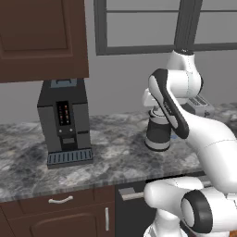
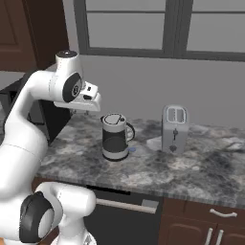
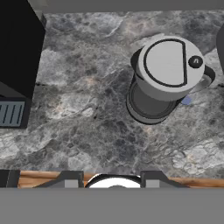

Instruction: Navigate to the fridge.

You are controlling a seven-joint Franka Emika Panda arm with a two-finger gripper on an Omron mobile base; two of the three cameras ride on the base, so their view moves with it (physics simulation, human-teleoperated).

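- Your gripper (image 3: 112, 181) hangs above the marble counter (image 1: 115, 157), looking straight down. Its two dark fingertips (image 3: 70, 178) stand well apart with nothing between them, so the hand is wide and empty.
- Just ahead of the hand sits a grey kettle (image 3: 164, 78), lid on, standing on the counter near its middle. The arm's wrist hovers up and to the left of it in the right base view.
- Out to one side you have the black coffee machine (image 1: 65, 122), back against the wall under a dark brown wall cabinet (image 1: 41, 37).
- On the other side a silver toaster (image 2: 174, 129) stands near the back edge of the counter.
- Below the counter's front edge there's a black dishwasher (image 2: 119, 217) with a silver bar handle, flanked by brown drawers (image 1: 60, 201). That is not your target.
- The fridge is nowhere in front of you, so I can't tell you which way it lies from the hand.
- My read: navigation is barely started, or at least far from done. You're parked facing the counter and window (image 2: 158, 26), and the whole drive to the fridge looks left to do.
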